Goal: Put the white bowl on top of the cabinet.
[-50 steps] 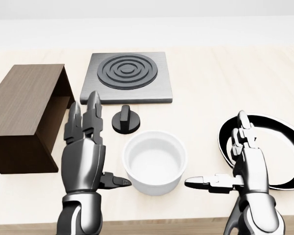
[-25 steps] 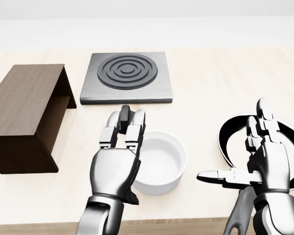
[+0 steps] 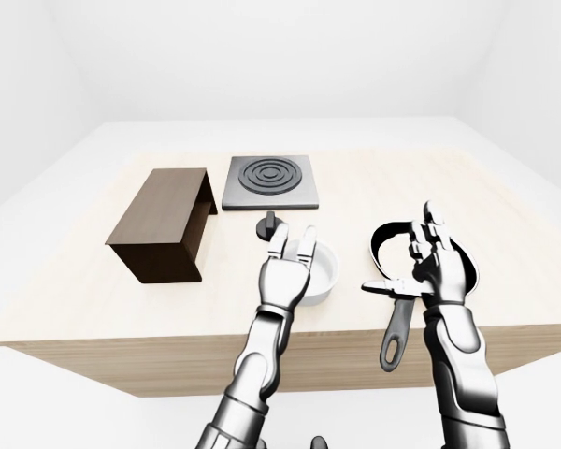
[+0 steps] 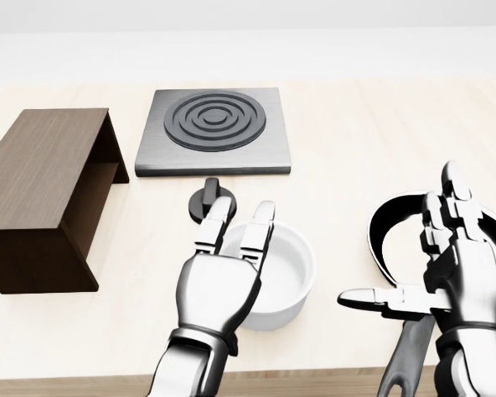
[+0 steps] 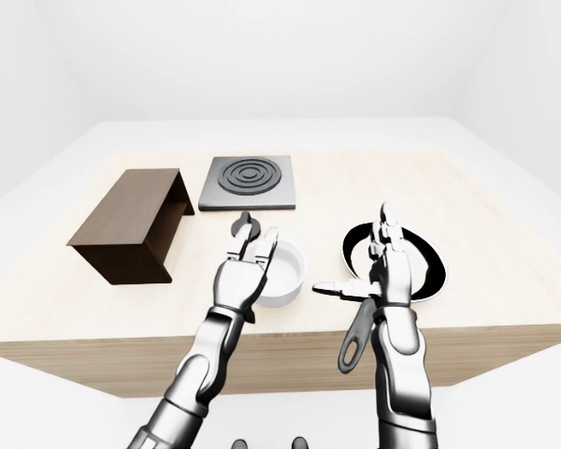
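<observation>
both hands upright, fingers spread and empty, left over the white bowl

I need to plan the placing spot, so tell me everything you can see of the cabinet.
The cabinet is a small dark brown box with a wood-grain look, lying on the light wooden table at the head view's left, left of the stove plate. Its top is flat and bare. The end toward the stove plate is open, showing a hollow inside and what looks like a shelf. Nothing touches it but the table; both hands and the white bowl are well clear of it.
</observation>
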Tool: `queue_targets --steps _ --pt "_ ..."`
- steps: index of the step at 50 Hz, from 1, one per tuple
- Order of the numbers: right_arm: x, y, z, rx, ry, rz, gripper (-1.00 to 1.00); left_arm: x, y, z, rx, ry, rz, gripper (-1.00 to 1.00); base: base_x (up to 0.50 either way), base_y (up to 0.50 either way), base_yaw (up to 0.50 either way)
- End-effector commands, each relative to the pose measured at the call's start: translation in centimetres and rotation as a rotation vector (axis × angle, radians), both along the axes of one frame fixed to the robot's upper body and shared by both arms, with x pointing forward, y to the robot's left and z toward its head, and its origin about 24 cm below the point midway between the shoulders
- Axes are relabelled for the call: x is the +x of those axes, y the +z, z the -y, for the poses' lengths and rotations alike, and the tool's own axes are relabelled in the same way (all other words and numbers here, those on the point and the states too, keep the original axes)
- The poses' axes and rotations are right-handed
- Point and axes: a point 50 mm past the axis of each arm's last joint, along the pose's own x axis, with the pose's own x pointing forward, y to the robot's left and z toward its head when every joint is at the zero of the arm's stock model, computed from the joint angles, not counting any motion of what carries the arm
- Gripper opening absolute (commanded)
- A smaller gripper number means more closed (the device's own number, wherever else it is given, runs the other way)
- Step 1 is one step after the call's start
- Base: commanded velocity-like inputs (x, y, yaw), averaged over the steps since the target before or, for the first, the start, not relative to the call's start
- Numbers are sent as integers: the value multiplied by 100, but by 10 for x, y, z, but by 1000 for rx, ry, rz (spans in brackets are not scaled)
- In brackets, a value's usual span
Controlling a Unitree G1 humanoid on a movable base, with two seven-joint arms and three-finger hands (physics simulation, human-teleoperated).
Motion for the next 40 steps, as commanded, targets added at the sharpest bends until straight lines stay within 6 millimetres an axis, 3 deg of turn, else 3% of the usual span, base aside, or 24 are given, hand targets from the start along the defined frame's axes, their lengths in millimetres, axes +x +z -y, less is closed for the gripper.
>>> queue_targets --steps 1,19,40 --pt "-1 4 2 4 -4 16 100 1 -6 6 48 -19 -30 100 0 0 0" --pt "-1 7 5 14 -9 30 100 6 -13 15 51 -39 -64 100 0 0 0" --pt "1 6 4 16 -4 29 100 16 -28 11 110 -39 -150 100 0 0 0"
